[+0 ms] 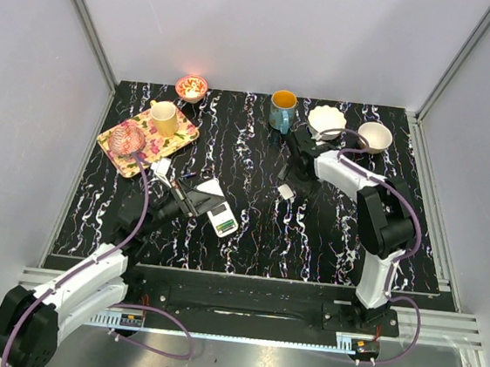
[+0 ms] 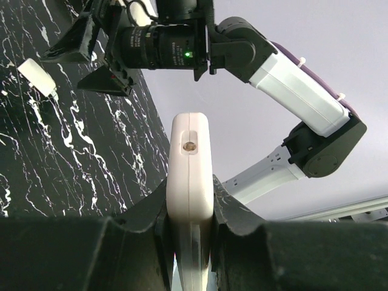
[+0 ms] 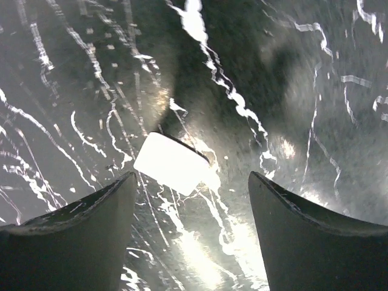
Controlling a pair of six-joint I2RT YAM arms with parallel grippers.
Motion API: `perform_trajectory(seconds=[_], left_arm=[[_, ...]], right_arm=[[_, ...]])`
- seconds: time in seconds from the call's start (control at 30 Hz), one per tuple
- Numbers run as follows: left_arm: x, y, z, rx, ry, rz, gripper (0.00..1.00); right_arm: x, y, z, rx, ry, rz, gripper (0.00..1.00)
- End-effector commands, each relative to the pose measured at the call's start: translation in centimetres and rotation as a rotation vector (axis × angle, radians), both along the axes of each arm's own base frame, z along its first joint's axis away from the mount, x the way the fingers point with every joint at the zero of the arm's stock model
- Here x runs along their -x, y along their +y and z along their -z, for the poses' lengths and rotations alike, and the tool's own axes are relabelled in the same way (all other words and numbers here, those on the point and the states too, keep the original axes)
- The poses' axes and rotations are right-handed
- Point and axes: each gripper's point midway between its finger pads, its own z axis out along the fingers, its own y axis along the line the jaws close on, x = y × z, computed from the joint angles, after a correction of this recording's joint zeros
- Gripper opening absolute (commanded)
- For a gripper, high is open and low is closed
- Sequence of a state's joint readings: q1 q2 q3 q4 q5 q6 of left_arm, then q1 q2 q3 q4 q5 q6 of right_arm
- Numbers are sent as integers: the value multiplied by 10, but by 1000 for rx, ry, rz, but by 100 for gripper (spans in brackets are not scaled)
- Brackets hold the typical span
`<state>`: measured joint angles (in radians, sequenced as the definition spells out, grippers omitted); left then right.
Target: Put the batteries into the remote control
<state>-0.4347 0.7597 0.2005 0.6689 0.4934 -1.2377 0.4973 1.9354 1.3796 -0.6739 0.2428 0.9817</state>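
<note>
My left gripper (image 2: 190, 197) is shut on the remote control (image 2: 190, 151), a flat white slab seen edge-on, with a finger pressed on each flat face. From above, the remote control (image 1: 222, 221) sticks out of the left gripper (image 1: 199, 207), lying flat just over the table. My right gripper (image 3: 191, 177) stands open, with nothing between its fingers, over a small white rectangular piece (image 3: 171, 162) on the table. That piece (image 1: 286, 190) sits just in front of the right gripper (image 1: 297, 173). I cannot make out the batteries in any view.
A flowered tray (image 1: 175, 141) at the back left carries a yellow cup (image 1: 165, 119) and a pink glass bowl (image 1: 129, 139). Along the back edge stand a small red bowl (image 1: 191, 87), a blue mug (image 1: 282, 110) and two white bowls (image 1: 327, 120) (image 1: 374, 137). A white wrist camera sits by the left gripper.
</note>
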Motion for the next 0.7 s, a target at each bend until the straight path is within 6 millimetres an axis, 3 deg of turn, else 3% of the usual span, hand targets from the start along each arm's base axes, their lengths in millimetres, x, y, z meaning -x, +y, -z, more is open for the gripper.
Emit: perform_trajectory(seconds=[0.0, 0.27, 0.67], left_arm=[[-6, 5, -15, 9, -68, -51, 0], [-9, 8, -12, -49, -81, -78, 0], [-9, 7, -9, -55, -77, -71, 0]], right_arm=[[-20, 9, -45, 120, -162, -513, 79], [-15, 13, -13, 181, -155, -814, 76], [-10, 30, 14, 179, -120, -915, 75]])
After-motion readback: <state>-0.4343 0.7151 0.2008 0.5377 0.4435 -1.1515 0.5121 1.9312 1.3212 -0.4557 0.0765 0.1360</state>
